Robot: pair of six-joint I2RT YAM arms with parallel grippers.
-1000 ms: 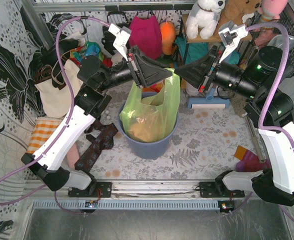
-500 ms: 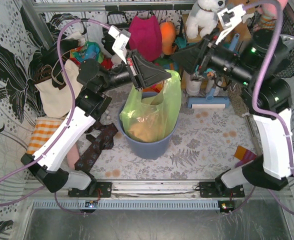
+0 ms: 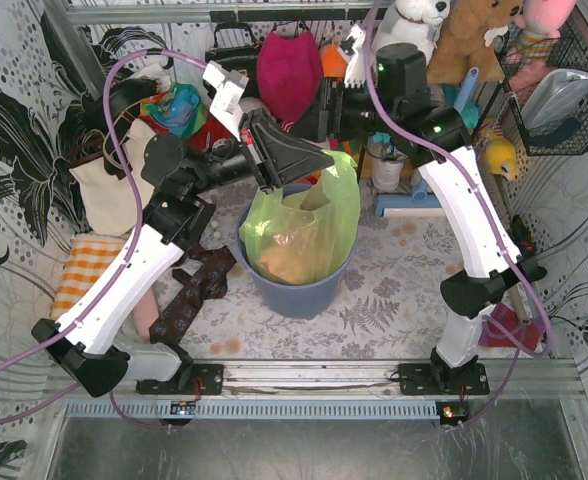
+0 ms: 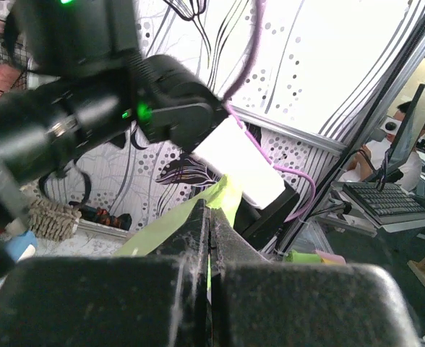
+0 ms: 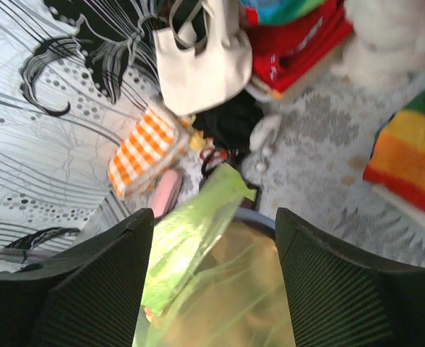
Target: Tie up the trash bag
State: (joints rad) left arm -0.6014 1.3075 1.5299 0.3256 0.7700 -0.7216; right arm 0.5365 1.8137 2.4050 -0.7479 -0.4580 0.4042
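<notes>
In the blue-grey bin [image 3: 299, 295] at mid-table, the trash bag [image 3: 299, 235], rim flaps drawn up above it. Pinched tight on a strip of the green plastic, the left gripper [image 3: 324, 160]; strip visible between the closed fingers in the left wrist view. Spread wide and holding nothing, the right gripper [image 5: 214, 217], poised above the bag's far side with the free flap [image 5: 223, 182] just below the gap.

Step in hand, probably: taking the second flap. Keep the left pinch firm and the strip taut, without hauling the bag out of the bin. Lower the right gripper straight over the free flap and close only with plenty of film between the fingers, not at the very tips, for fear of slipping on so thin a plastic. Avoid catching the bin's rim.

Compared with a second ago: right arm no longer out on the right side facing the bag, now swung round to the far middle and pointing nearly level. Left arm nearly unmoved, wrist at about the same height. Bag and bin as before.
</notes>
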